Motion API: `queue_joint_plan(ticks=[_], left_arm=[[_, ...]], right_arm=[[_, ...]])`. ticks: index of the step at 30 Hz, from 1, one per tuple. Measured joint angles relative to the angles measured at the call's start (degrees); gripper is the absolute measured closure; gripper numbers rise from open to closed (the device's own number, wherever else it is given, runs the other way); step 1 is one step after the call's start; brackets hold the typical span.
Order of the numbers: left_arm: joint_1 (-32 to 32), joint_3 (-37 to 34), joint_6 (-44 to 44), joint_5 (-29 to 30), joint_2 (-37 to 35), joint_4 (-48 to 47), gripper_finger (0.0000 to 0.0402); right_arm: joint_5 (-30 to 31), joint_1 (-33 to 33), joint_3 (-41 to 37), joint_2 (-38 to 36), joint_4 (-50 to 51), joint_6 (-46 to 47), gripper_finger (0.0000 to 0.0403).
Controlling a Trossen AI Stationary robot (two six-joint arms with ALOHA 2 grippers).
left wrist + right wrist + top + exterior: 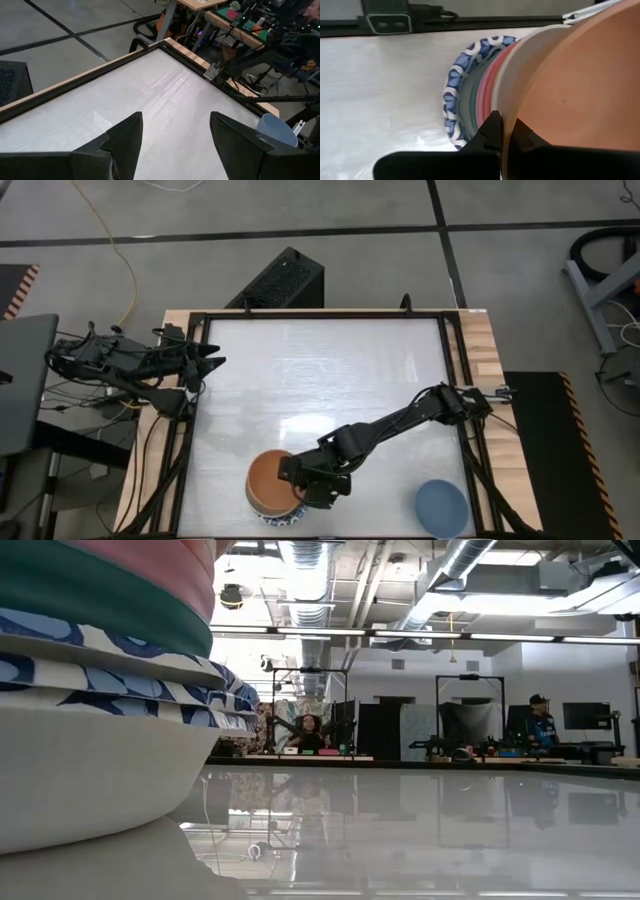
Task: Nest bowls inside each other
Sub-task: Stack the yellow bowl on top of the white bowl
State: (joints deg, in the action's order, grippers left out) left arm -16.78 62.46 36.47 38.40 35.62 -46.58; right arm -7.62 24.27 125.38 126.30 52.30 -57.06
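Note:
An orange bowl (272, 478) sits tilted over a stack of bowls at the table's near edge, left of the middle, with my right gripper (305, 486) shut on its rim. The stack shows pink and green rims (479, 95) inside white bowls with blue-patterned rims (454, 92). Its lowest white bowl (90, 780) stands on the table. A blue bowl (441, 507) stands alone near the right front corner. My left gripper (205, 368) waits open above the table's left edge, nothing between its fingers (125, 137). My right gripper pinches the orange bowl's rim (507, 107) on the side toward the table's right, one finger (492, 122) outside the wall and one (522, 131) inside. The fingers slant down from the right. The bowl is tilted; whether it rests in the stack I cannot tell.
A black frame (320, 313) runs around the white table top, with wooden borders outside it. The middle and far part of the table top (320, 380) lie bare. Beyond the table, people sit at desks (310, 730) in the room.

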Motion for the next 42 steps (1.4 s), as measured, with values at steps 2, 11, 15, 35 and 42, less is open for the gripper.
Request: queue_joint_plan(ticks=[2, 11, 15, 35, 42], left_arm=[[0.01, 0.00, 0.00, 0.02, 0.00, -0.02, 0.0181], [0.00, 0.00, 0.00, 0.02, 0.00, -0.08, 0.0181], [0.01, 0.00, 0.00, 0.02, 0.02, -0.08, 0.0181], [0.01, 0.00, -0.26, -0.01, 0.01, -0.42, 0.0181], [0.01, 0.00, -0.25, -0.09, 0.00, -0.47, 0.0181]], right_arm=[[0.00, -0.06, 0.00, 0.00, -0.06, 0.24, 0.0386], [-0.02, -0.04, 0.00, -0.02, -0.83, 4.64, 0.0348], [0.00, -0.31, 0.00, -0.02, -1.98, 8.56, 0.0337], [-0.91, -0.85, 0.00, -0.58, -7.66, 16.98, 0.0184], [-1.35, -0.63, 0.00, -2.51, -6.35, 18.26, 0.0178]])
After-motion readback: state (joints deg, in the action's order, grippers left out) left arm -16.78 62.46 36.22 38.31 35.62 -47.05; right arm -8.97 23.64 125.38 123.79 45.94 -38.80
